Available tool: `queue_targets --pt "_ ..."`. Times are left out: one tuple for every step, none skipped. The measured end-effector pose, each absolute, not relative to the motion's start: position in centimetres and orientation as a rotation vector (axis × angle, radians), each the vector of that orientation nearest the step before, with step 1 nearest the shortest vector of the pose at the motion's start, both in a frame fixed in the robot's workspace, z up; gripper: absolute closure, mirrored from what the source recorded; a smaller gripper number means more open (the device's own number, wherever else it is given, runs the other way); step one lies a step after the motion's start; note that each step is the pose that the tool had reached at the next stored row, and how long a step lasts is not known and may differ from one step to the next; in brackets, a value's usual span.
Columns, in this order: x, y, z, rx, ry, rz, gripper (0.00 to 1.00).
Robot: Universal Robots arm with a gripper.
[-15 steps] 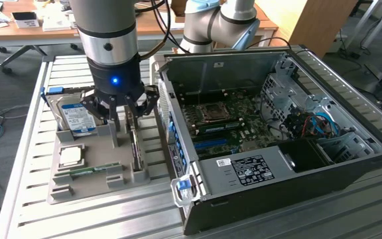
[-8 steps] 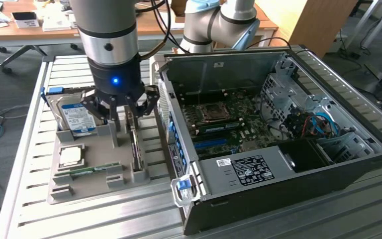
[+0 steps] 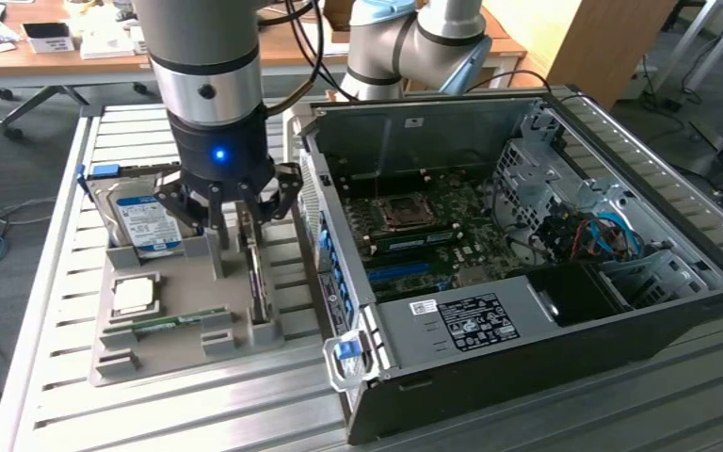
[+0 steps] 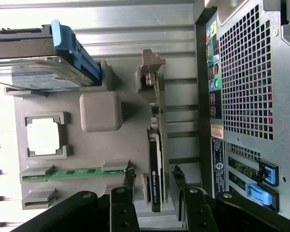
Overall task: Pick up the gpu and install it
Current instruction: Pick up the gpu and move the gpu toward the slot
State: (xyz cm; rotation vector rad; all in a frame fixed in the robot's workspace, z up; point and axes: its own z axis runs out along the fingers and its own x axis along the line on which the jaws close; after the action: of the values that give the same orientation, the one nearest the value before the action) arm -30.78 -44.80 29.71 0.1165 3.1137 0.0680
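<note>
GPU (image 4: 156, 159), thin green-and-black circuit card, stands on edge in a slot of grey plastic tray (image 4: 100, 112) on slatted metal desk (image 4: 135, 29), beside open black PC case (image 4: 246, 72). Black fingers (image 4: 125, 203) are spread apart, one each side of card, gripping nothing.

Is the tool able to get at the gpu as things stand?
Likely yes: the open tool hangs over the gpu, which stands on edge in the tray, and straddles it with nothing between.
</note>
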Motion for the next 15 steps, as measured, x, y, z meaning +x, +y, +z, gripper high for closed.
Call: queue_targets --pt "-30.78 -44.8 29.59 0.117 3.114 0.068 0.57" --pt "-30.78 -44.8 29.48 0.117 3.114 0.068 0.57" --pt "-30.78 -44.8 29.38 0.117 3.114 0.068 0.57" --pt "-30.78 -44.8 29.32 0.117 3.114 0.068 0.57" --pt "-30.79 -44.8 29.31 0.117 3.114 0.068 0.57" --pt "-30.79 -44.8 29.31 0.117 3.114 0.068 0.57" --pt "-30.78 -44.8 29.31 0.117 3.114 0.068 0.57" --pt "-30.78 -44.8 29.3 0.117 3.114 0.068 0.57" --pt "-30.78 -44.8 29.28 0.117 3.114 0.069 0.57" --pt "-30.78 -44.8 29.2 0.117 3.113 0.069 0.57" --pt "-30.78 -44.8 29.13 0.117 3.113 0.069 0.57" --pt "-30.78 -44.8 29.04 0.117 3.114 0.069 0.57" --pt "-30.78 -44.8 28.93 0.117 3.114 0.069 0.57" --pt "-30.78 -44.8 28.85 0.117 3.114 0.069 0.57" --pt "-30.79 -44.8 28.83 0.117 3.114 0.069 0.57"
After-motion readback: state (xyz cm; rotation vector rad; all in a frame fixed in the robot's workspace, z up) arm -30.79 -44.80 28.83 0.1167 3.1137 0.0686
